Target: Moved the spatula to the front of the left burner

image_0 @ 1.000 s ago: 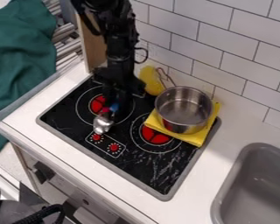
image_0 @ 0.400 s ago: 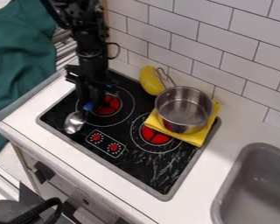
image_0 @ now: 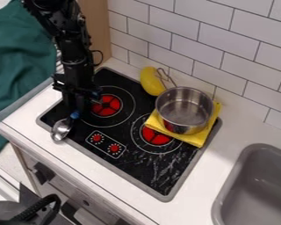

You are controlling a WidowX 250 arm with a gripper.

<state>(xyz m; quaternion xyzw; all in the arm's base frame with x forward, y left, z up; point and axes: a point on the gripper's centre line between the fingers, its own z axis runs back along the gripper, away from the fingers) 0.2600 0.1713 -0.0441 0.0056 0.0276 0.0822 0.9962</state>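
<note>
Camera view: the hand, closed around the blue-handled metal spoon, has carried it outward past the left burner to just below the hand, by the cooktop's front rim, so release seems near.

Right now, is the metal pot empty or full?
Empty, as far as I can see: the pot is uncovered, and its bare metal bottom shows.

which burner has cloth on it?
The right burner, nearer the sink: yellow cloth overlaps its edge. The left burner, by the gripper, has none.
</note>
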